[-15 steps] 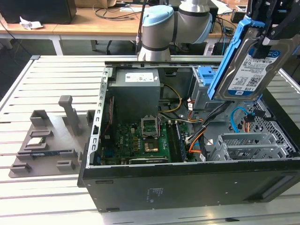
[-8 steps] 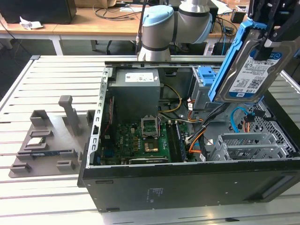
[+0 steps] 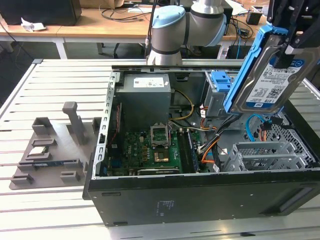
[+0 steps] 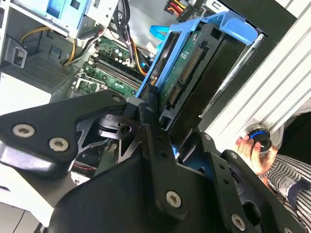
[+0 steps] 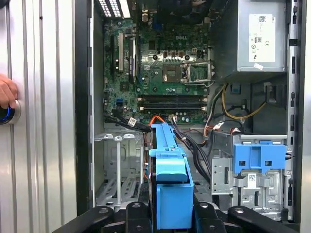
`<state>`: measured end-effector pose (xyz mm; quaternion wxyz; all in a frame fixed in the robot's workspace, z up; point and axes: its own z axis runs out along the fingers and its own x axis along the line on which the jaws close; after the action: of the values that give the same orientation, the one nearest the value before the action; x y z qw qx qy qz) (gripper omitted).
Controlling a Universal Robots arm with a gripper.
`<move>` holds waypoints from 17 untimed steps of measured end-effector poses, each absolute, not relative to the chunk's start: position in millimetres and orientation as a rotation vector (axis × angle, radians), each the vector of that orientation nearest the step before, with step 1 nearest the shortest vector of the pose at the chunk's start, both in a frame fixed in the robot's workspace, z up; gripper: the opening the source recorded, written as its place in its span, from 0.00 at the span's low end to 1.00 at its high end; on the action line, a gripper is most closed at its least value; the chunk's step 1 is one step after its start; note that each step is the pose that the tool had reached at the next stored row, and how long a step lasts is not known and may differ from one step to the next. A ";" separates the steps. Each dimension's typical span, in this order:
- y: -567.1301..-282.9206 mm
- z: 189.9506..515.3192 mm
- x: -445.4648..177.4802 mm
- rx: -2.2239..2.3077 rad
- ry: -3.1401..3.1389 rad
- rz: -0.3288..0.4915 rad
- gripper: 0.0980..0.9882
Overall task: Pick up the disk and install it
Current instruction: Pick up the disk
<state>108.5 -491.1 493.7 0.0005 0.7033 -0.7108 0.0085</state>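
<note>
Where the black steel tower case [image 3: 200,195] is laid open on its side on the slatted aluminium table [image 3: 55,80], its plain near wall is presented first. Outside that wall, a person's hand [image 5: 7,91] is rested on a round blue-ringed button [image 5: 7,114] set on the slats.

Just inside the wall, at the exterior view's right, a perforated grey sheet-metal drive cage [image 3: 265,156] is seated. The flat green motherboard [image 3: 150,150] is mounted to its left, and orange, black and yellow cables [image 3: 207,145] are routed between the two. Outside the case, at the exterior view's left, a grey moulded fixture plate [image 3: 50,145] with upright blocks is placed on the table.

The disk [image 3: 272,82] is held in the air above the drive cage, steeply tilted. Its flat silver rectangular body is framed by a blue plastic bracket [image 3: 245,65]. The gripper [image 3: 287,50] is clamped on the disk, with black fingers [image 5: 135,213] pressed against both faces. The cables are crossed beneath its lower edge.

Farther back, a small bright-blue latch piece [image 3: 220,80] is fitted on a grey bay, and a matt grey power-supply box [image 3: 145,97] is set against the far wall. Beyond it, the arm's grey and pale-blue joint [image 3: 172,25] and wooden desks [image 3: 100,27] are seen.
</note>
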 end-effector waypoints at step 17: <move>-535.2 492.1 108.5 2.215 -2.239 0.013 0.30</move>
<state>108.5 -535.2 492.1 -0.0038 0.7033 -0.7109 0.0042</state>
